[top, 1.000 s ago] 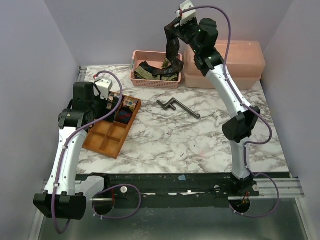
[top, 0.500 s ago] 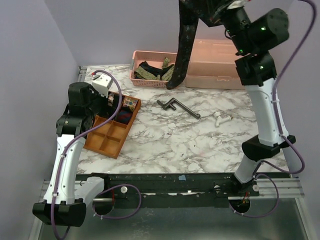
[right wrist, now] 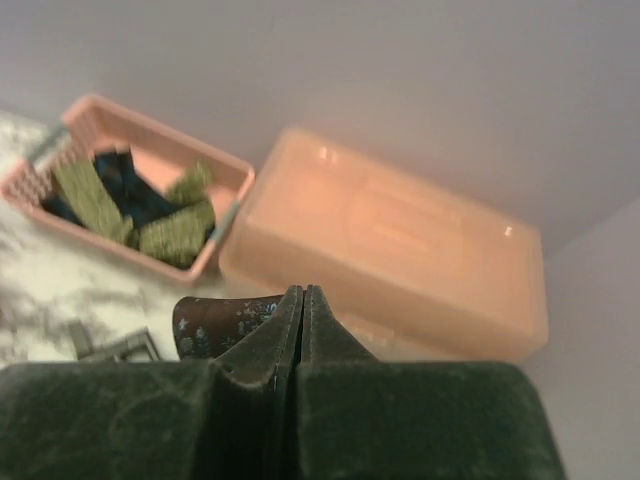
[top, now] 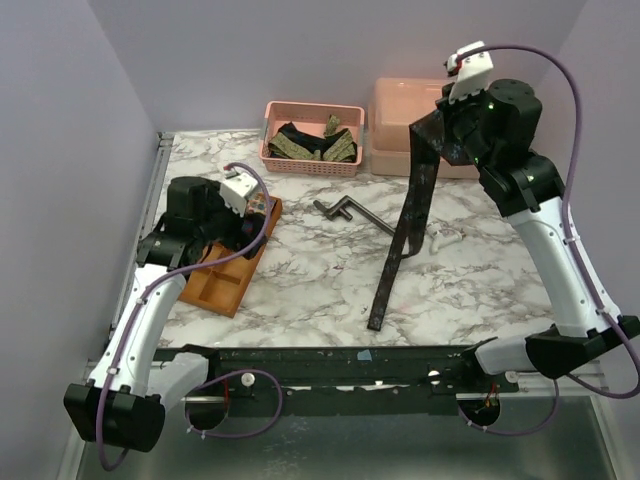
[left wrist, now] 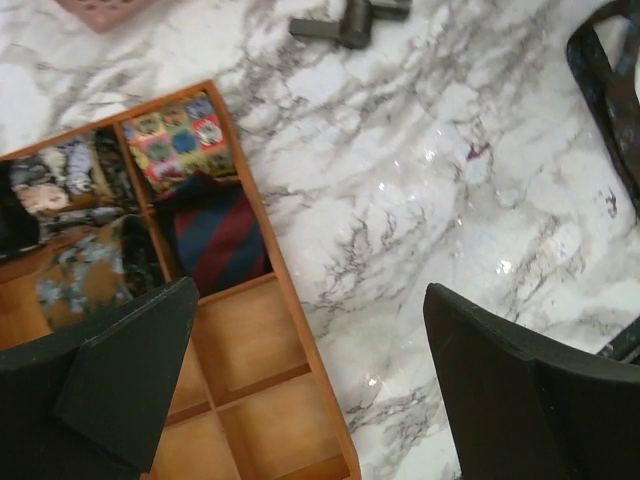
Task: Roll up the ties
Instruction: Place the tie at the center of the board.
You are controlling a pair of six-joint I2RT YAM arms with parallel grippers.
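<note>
A long dark brown patterned tie (top: 404, 232) hangs from my right gripper (top: 440, 128), which is shut on its upper end high over the table's right half. Its lower end reaches the marble near the front edge. In the right wrist view the jaws (right wrist: 303, 296) are pressed together, with the tie (right wrist: 222, 322) showing just left of them. My left gripper (top: 243, 220) hovers open over the wooden tray (top: 222, 285) with nothing between its fingers (left wrist: 130, 370). Rolled ties (left wrist: 218, 236) fill the tray's far compartments, and the near compartments (left wrist: 250, 340) hold nothing. More ties (top: 310, 148) lie in the pink basket.
The pink basket (top: 270, 125) stands at the back, with a pink lidded box (top: 395, 110) to its right. A grey crank-shaped bar (top: 355, 215) lies mid-table, also the bar (left wrist: 350, 15) at the top of the left wrist view. The hanging tie (left wrist: 610, 90) crosses that view's right edge.
The right arm lifted the dark tie out of the basket, swung it high, then brought it forward and down over the table. The left arm shifted a little right over the tray.
</note>
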